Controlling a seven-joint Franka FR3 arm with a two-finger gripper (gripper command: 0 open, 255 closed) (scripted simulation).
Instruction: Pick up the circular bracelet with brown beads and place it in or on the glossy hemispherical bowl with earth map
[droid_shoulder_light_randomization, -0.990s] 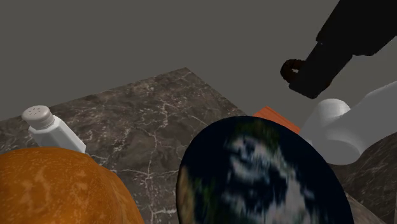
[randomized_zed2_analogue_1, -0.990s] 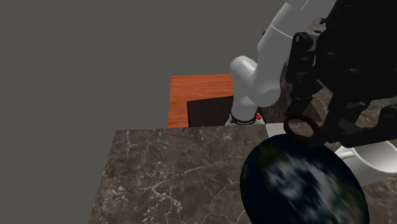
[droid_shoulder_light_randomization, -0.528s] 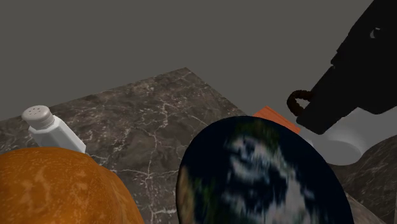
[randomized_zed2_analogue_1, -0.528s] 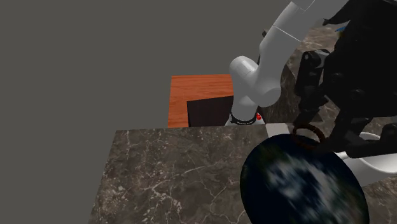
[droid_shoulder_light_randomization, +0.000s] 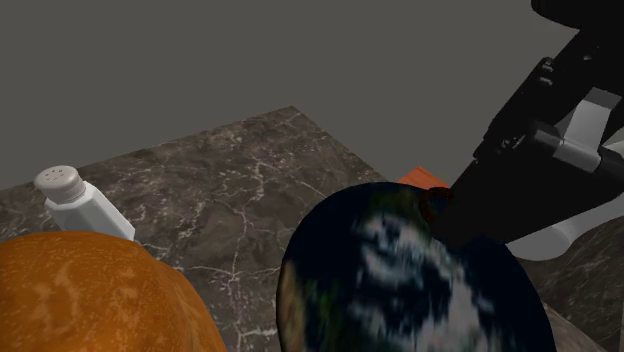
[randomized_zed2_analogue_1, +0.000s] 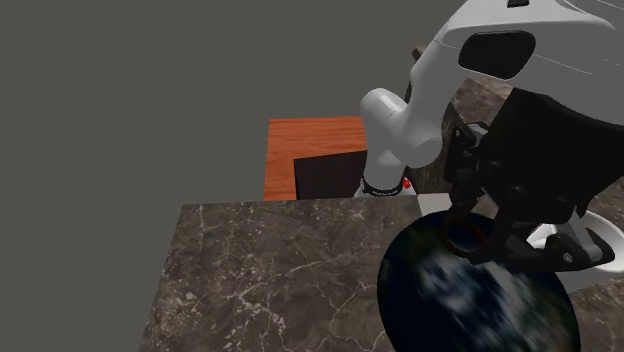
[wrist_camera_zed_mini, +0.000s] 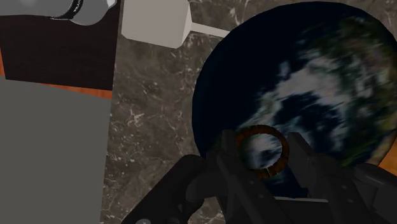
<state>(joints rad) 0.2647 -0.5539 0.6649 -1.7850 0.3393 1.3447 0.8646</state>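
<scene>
Pinching the brown bracelet (wrist_camera_zed_mini: 262, 129), the black gripper (wrist_camera_zed_mini: 261, 156) hangs just over the bowl (wrist_camera_zed_mini: 318, 83), at the lower right of the second exterior view. The bracelet sits above the bowl's edge, not its middle. Released here, it might strike the glossy rim and slip onto the marble counter (randomized_zed2_analogue_1: 260, 270).
</scene>
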